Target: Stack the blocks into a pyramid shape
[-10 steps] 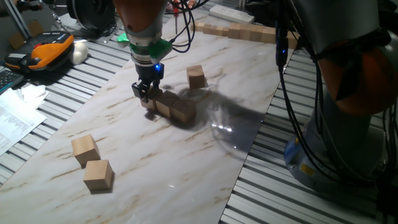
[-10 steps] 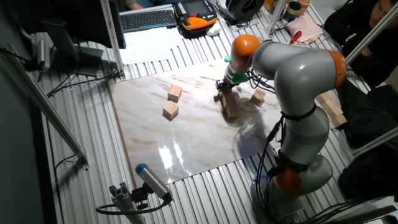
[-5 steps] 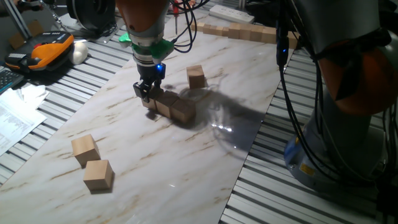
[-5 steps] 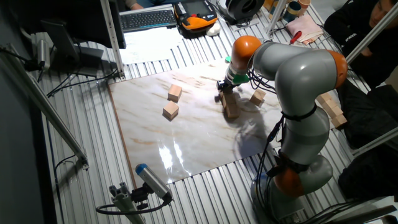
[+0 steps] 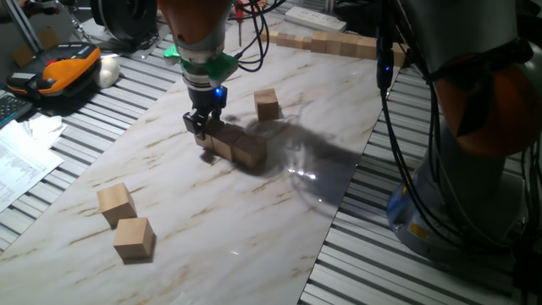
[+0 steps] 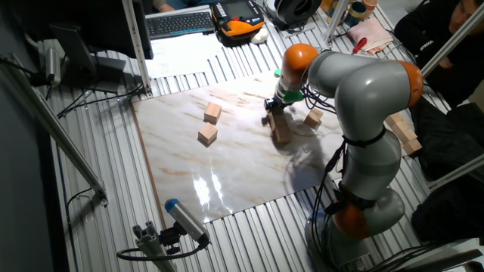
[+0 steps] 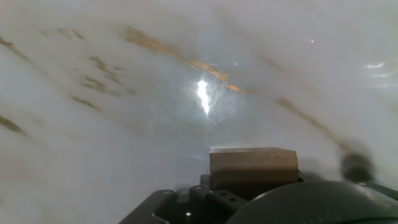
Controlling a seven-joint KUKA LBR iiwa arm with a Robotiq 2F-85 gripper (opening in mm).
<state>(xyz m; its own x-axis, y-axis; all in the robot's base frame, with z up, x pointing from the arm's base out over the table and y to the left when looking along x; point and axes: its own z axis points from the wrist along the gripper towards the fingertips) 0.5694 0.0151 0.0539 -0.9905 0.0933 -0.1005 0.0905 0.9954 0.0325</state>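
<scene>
Taking the row of three blocks (image 5: 233, 144) as landmark, two loose blocks (image 5: 124, 222) lay well in front, the gripper (image 5: 201, 127) stood at its far-left end cube, grip unclear, one block (image 5: 267, 104) just behind.

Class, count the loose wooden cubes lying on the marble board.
6, if the end effector hides one: three in a row beneath it, one just behind, two toward the front left.
</scene>
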